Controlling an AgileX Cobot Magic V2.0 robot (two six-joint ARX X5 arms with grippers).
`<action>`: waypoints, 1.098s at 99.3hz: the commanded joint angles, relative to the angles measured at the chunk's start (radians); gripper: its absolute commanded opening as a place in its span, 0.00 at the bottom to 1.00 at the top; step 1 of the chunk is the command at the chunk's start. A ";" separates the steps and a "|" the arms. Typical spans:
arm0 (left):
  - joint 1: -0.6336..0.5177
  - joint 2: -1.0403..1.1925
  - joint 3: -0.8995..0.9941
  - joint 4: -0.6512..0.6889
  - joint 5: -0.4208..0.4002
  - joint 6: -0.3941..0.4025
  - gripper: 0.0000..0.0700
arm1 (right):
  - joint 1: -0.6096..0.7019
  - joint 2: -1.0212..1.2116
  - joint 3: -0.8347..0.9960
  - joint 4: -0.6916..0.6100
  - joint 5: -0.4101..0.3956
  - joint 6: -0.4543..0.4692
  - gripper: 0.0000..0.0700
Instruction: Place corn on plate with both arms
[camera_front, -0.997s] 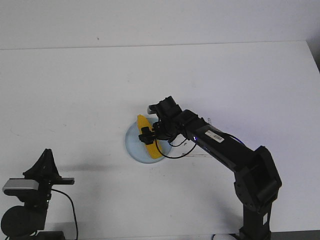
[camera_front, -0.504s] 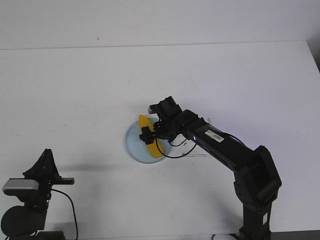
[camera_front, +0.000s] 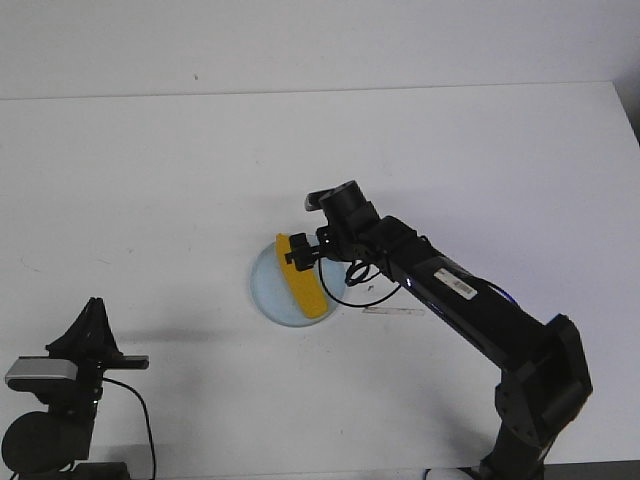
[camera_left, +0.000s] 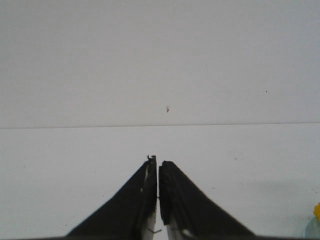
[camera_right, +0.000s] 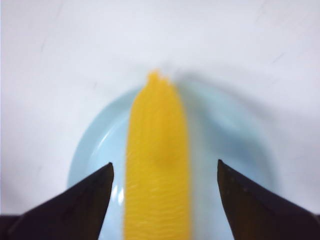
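The yellow corn (camera_front: 305, 283) lies across the pale blue plate (camera_front: 264, 288) near the table's middle. In the right wrist view the corn (camera_right: 158, 170) lies lengthwise on the plate (camera_right: 95, 145), between my spread fingers and clear of both. My right gripper (camera_front: 300, 255) is open, just above the corn's far end. My left gripper (camera_front: 95, 315) is shut and empty at the front left, far from the plate; its jaws (camera_left: 158, 165) meet over bare table.
The white table runs to a far edge (camera_front: 300, 92) against a white wall. The left arm's base (camera_front: 45, 420) sits at the front left corner. A loose cable (camera_front: 360, 290) hangs under the right wrist beside the plate.
My right gripper has opened and lifted off the corn, drawing back a little to the right. The corn stays on the plate. The left arm has not moved.
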 joint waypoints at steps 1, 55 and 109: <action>0.000 -0.001 0.007 0.016 0.000 0.009 0.00 | -0.003 -0.013 -0.008 0.005 0.089 -0.083 0.65; 0.000 -0.001 0.007 0.016 0.000 0.009 0.00 | -0.207 -0.544 -0.649 0.430 0.349 -0.291 0.06; 0.000 -0.001 0.007 0.016 0.000 0.009 0.00 | -0.565 -1.179 -1.104 0.672 0.214 -0.298 0.05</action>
